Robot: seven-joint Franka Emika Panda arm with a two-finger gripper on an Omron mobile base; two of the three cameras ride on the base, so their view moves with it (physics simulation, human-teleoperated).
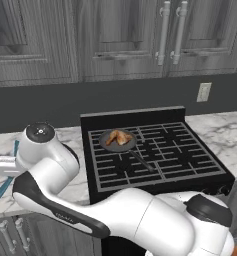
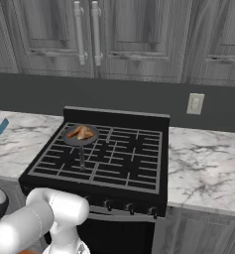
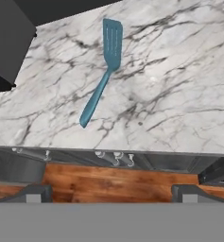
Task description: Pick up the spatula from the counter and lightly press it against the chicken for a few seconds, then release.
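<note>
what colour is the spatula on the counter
Teal blue all over, the spatula shows clearest in the hand view.

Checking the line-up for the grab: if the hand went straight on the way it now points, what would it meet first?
Most likely the bare marble counter near its front edge, just beside the handle end of the spatula, not the spatula itself. The hand is open; depth is hard to judge here.
</note>
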